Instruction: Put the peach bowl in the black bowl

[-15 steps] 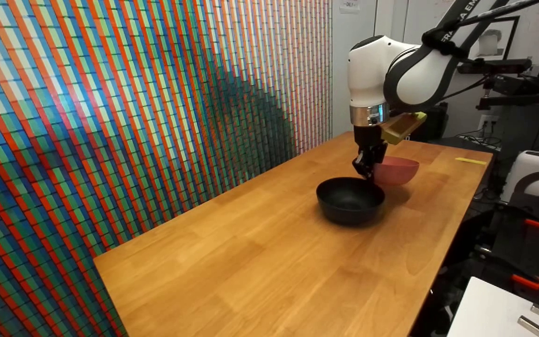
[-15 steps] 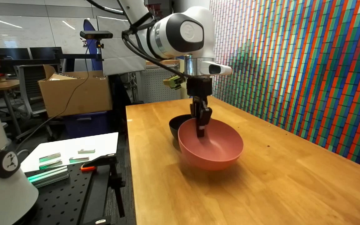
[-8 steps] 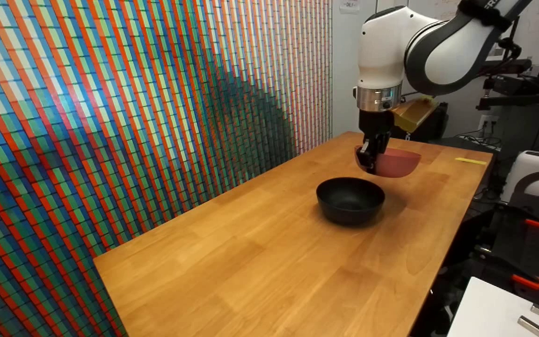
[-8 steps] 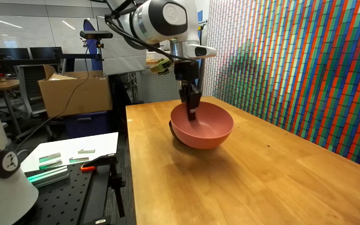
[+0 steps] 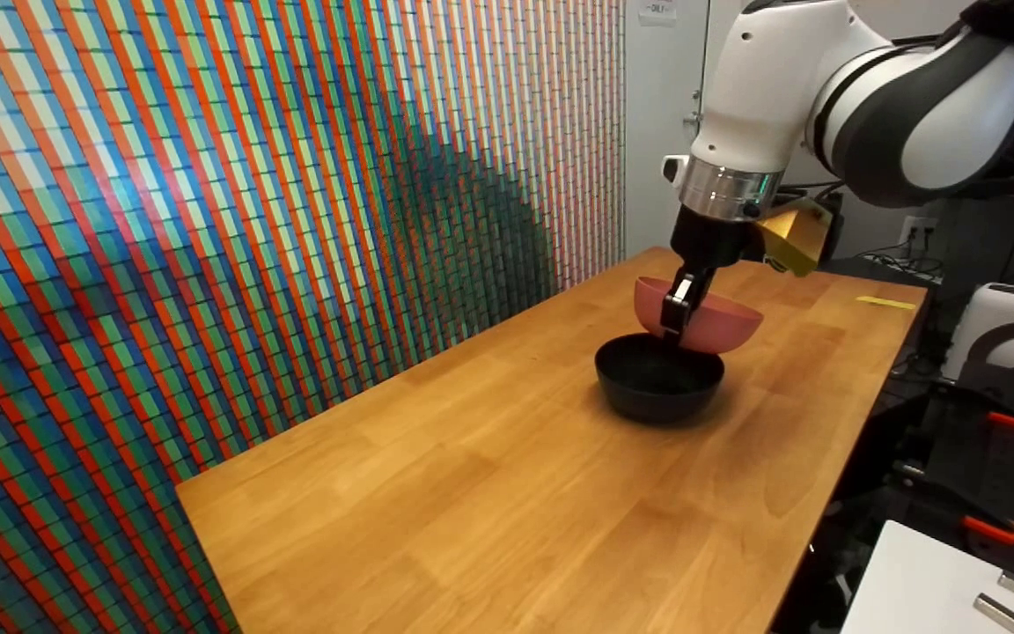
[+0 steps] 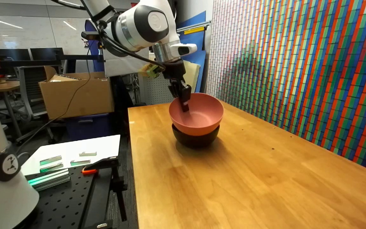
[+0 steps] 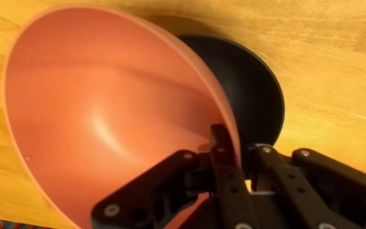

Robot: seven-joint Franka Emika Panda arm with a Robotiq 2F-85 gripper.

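Note:
My gripper (image 5: 677,319) is shut on the rim of the peach bowl (image 5: 720,329), with one finger inside it and one outside. The peach bowl is salmon-pink and held tilted in the air. The black bowl (image 5: 658,398) stands upright on the table. In an exterior view the peach bowl (image 6: 202,113) lines up above the black bowl (image 6: 195,140) and hides its opening. In the wrist view the peach bowl (image 7: 91,95) covers the left part of the black bowl (image 7: 254,95). I cannot tell whether the bowls touch.
The wooden table (image 5: 472,493) runs along a colourful tiled wall (image 5: 296,220). A yellow strip (image 5: 885,302) lies near the table's far edge. A lower white-topped table (image 6: 78,149) with metal bars stands beside it.
The gripper has lifted the peach bowl, carried it to over the black bowl and tilted it. The wrist has tilted too. The black bowl has not moved.

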